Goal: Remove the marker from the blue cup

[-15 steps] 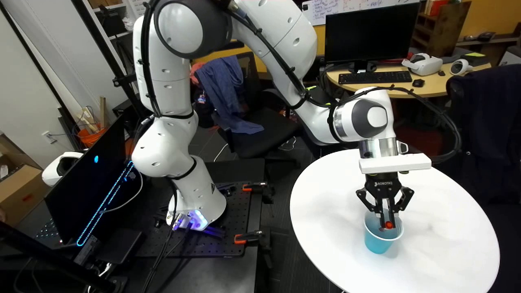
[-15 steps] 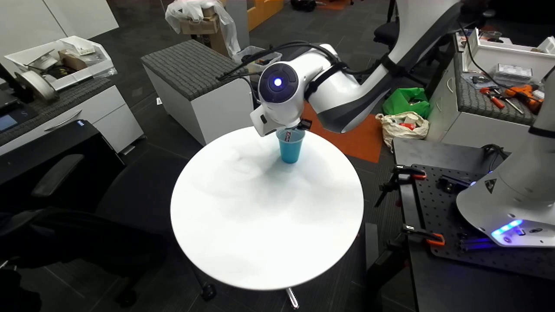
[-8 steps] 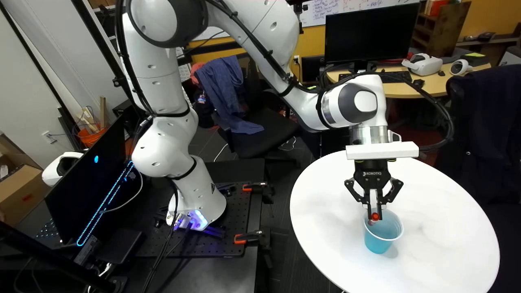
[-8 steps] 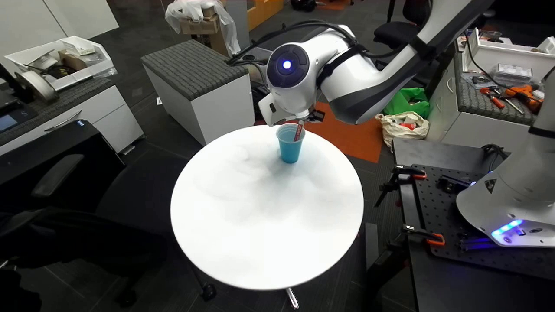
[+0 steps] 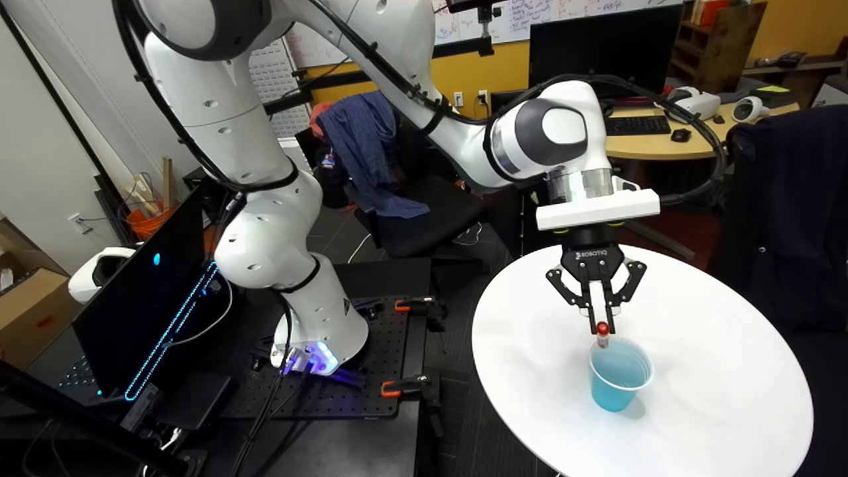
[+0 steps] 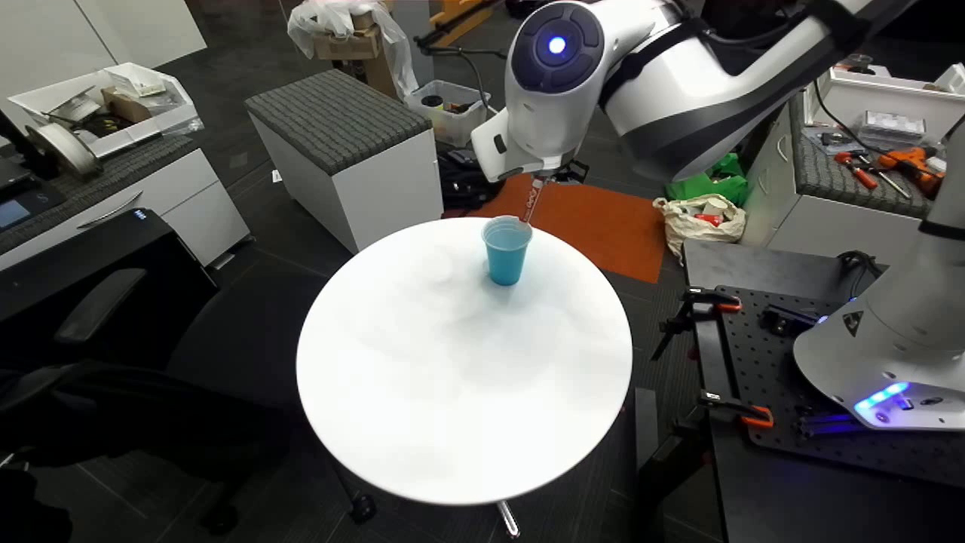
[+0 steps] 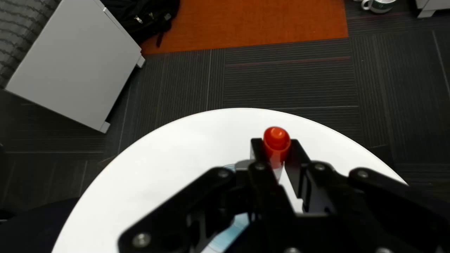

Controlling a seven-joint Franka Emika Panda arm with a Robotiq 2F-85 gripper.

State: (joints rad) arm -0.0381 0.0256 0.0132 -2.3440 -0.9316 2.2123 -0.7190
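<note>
Exterior views, both of them, show you the white robot arm [image 5: 218, 126] bent out over a round white surface [image 6: 452, 377], its end turned down. Your wrist view looks across that surface, and beyond its far edge, toward the upper left, stands a pale cabinet [image 7: 81, 66]. Next in size come your jaws, above the surface: drawn nearly together, one tip on each side of the marker [image 7: 277, 147], they grip it between them. Lower down you have the blue cup [image 6: 506, 265], upright on the surface; in an exterior view it stands nearer the far edge than the near one. Your wrist view gives you only patches of its light blue, as the jaws hide most of it. Smallest is the marker itself. You see its red end at the tips of your jaws, with the rest reaching down toward the cup. In an exterior view the marker [image 6: 531, 202] slants, and its lower end overlaps the cup's rim; you cannot tell from these angles whether the two touch, or whether that end is just inside the cup or just beside it.
</note>
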